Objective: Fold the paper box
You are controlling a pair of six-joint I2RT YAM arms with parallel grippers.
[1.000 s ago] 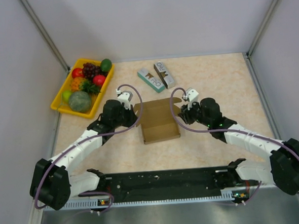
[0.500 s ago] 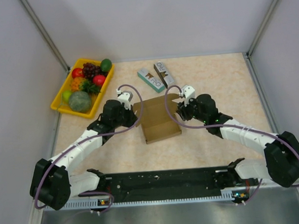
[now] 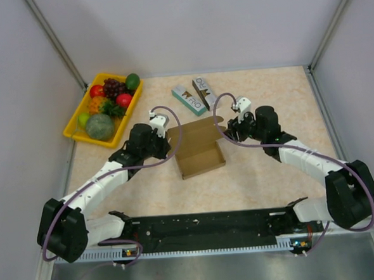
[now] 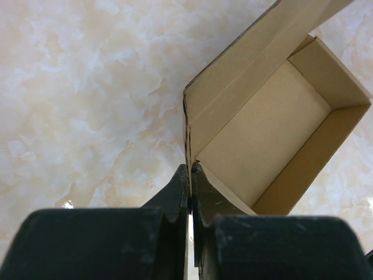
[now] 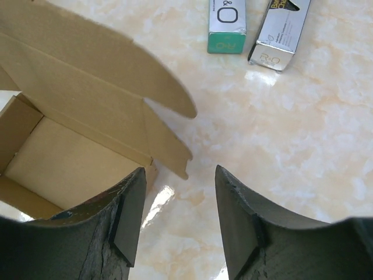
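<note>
While open-topped, paper box (image 3: 201, 159) lies crosswise

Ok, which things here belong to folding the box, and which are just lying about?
In the job: paper box, left gripper shut on its lid's side flap, right gripper open beside it.
Lying about: yellow fruit tray, teal box, brown-white box.

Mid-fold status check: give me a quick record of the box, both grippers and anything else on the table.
paper box: centre of table, tray walls up, lid flap open
left gripper: shut, pinching the side flap of the box's lid
right gripper: open, empty, beside the box's lid flap
printed boxes: two, beyond the paper box, apart from it
fruit tray: far left, untouched
</note>
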